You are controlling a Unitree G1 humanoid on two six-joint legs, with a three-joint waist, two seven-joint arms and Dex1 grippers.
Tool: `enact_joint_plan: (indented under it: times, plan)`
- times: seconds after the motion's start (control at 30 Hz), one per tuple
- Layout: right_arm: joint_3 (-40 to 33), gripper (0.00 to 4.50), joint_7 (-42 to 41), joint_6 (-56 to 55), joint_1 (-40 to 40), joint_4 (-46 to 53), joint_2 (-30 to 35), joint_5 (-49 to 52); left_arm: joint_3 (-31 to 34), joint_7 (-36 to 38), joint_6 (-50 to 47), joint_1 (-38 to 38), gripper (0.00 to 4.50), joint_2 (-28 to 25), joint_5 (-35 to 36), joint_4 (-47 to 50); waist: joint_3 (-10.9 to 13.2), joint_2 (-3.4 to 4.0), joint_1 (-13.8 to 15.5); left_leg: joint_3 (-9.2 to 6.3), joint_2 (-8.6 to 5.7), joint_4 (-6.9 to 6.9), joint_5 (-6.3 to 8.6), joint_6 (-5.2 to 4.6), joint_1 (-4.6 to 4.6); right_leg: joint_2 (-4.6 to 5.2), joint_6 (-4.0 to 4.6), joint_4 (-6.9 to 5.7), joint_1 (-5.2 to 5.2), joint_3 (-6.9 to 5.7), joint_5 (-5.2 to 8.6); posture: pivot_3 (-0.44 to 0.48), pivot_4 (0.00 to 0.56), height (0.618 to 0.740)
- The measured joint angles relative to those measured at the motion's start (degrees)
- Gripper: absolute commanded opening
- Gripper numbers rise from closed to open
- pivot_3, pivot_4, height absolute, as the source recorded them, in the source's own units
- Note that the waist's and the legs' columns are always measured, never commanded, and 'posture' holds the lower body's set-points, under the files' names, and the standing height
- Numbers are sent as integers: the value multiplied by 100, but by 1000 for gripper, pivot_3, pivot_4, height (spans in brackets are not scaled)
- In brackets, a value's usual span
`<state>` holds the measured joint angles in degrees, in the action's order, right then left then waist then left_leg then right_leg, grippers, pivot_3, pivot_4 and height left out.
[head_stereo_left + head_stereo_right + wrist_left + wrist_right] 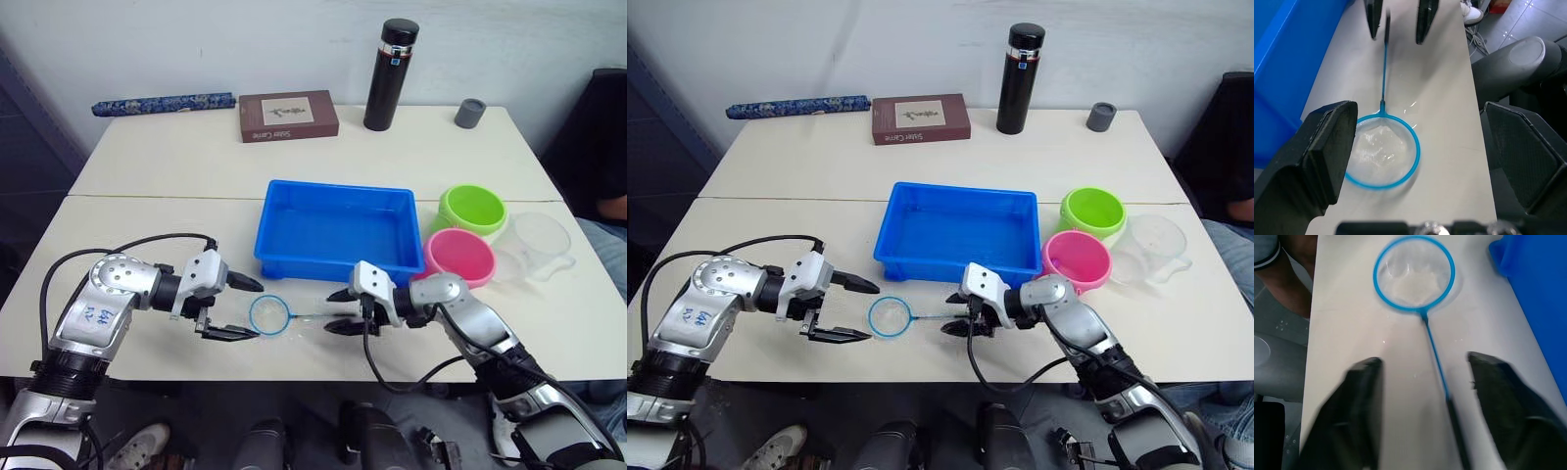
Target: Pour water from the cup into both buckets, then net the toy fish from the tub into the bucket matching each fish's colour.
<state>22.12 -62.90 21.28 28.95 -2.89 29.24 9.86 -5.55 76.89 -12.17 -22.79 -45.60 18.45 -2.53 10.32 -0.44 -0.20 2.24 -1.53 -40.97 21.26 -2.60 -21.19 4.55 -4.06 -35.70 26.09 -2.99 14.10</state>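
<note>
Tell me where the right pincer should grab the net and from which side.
Grip the net by its thin straight handle, near the dark end furthest from the hoop. It lies flat on the table in front of the tub, handle pointing toward the right pincer, which is open and already straddles it. Probably best to come from above, fingers either side; the hoop is too wide and soft.

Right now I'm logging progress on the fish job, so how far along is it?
Done, it seems: the cup stands beside the buckets, so pouring may be over, though I can't see water in them. In hand: the net lies on the table in front of the tub, with the right hand open around its handle and the left hand open beside the hoop. Left: only drawing the hands back, it seems; I can't make out fish.
</note>
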Motion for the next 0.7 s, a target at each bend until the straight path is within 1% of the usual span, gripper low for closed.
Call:
enact_joint_plan:
  times: [0.03, 0.07, 0.13, 0.23, 0.3, 0.43, 0.6, 0.7]
  plan:
    - [0, 4464, 13, -13, -4, 16, 35, -68, 0, -35, -62, 0, 4500, 30, 4, 6, 0, 0, 0, 0, 0, 0, 0, 0, 0, 0, 0, 0, 0, 0, 0, 0, 150, 740]
    - [-10, 4464, 12, 27, -40, 108, 143, -88, 3, -95, -162, 11, 4500, 48, 14, 30, 0, 0, 0, 0, 0, 1, 0, 0, -1, 0, 0, 0, 1, 1, 0, 0, 150, 740]
    - [-151, 4464, -72, 244, -287, 613, 511, 28, 85, -250, -412, 165, 4500, 36, 57, 213, 1, 1, 18, -5, 0, 3, 4, -5, -4, 2, 0, 6, 0, 0, 0, 0, 150, 740]
    - [-660, 4464, -176, 740, -792, 1517, 1131, 361, 260, -577, -799, 541, 4500, -45, 91, 448, 1, 1, 18, -7, 2, 3, 9, -10, -3, 3, 0, 17, -6, 0, 0, 0, 150, 740]
    - [-1029, 4464, -94, 1082, -1064, 1972, 1352, 583, 391, -847, -1065, 807, 4500, -51, 107, 607, 1, 1, 11, -8, 5, 3, 12, -9, 4, 2, 0, 18, -12, 1, 0, 0, 150, 740]
    - [-1600, 4464, 436, 1590, -1553, 2596, 1296, 892, 704, -1597, -1314, 1422, 4500, 101, 114, 1067, 0, 2, 17, -10, 13, 11, 17, 2, 15, 0, 6, 18, -16, 1, 4, 0, 150, 740]
    - [-2113, 4464, 1095, 1901, -2561, 2859, 1248, 978, 1033, -2517, -1494, 2488, 4500, 567, 107, 1534, -2, 5, 29, -9, 13, 13, 20, -4, 17, 2, 6, 28, -25, 1, 3, 0, 150, 740]
    - [-2270, 4464, 1286, 1910, -2980, 2954, 1255, 977, 1247, -2975, -1591, 2831, 4500, 796, 101, 1705, -2, 5, 51, -10, 13, 16, 24, -8, 36, 3, 6, 55, -44, 1, 3, 0, 150, 740]
